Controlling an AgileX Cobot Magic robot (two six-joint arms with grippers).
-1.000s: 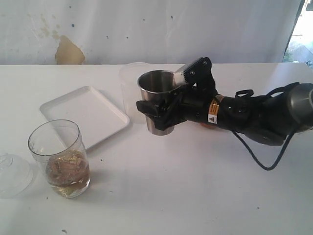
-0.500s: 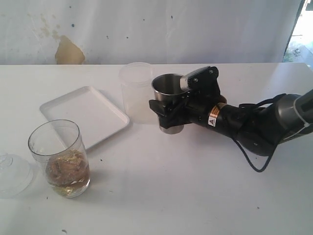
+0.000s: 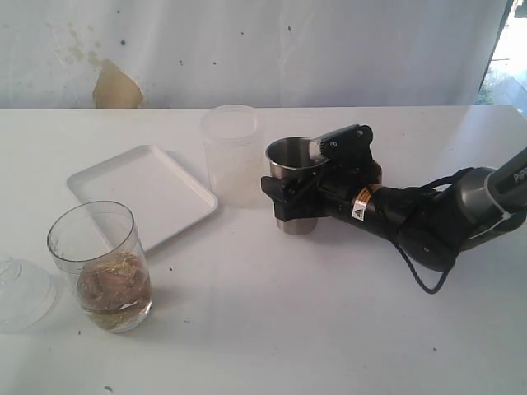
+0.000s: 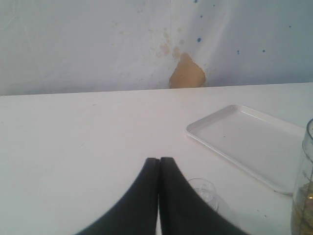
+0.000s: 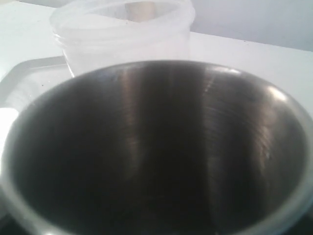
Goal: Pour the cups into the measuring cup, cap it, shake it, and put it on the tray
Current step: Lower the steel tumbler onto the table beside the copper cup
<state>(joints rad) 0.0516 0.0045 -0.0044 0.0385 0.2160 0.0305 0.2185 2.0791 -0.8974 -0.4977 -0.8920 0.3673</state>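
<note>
The right gripper [image 3: 284,196] holds the steel tumbler [image 3: 292,160] upright, with its jaws wide around the wall of the cup. The tumbler is at 3 o'clock of the frosted plastic container [image 3: 230,156], just beside it. I cannot tell if its base already touches the surface [image 3: 313,329]. In the right wrist view the inside of the tumbler looks empty. The measuring cup [image 3: 100,267] stands at 7 o'clock of the white tray [image 3: 140,189], uncapped, with brownish content at its bottom, and a clear lid [image 3: 20,292] lies at 9 o'clock of it. The left gripper [image 4: 159,191] is closed on nothing.

I judge that this tumbler is poured out and the step in hand is to put it down. The next move calls for a settled base, then wider jaws and a straight retreat that does not push the frosted container. The wooden cup is mostly hidden behind the right gripper.
</note>
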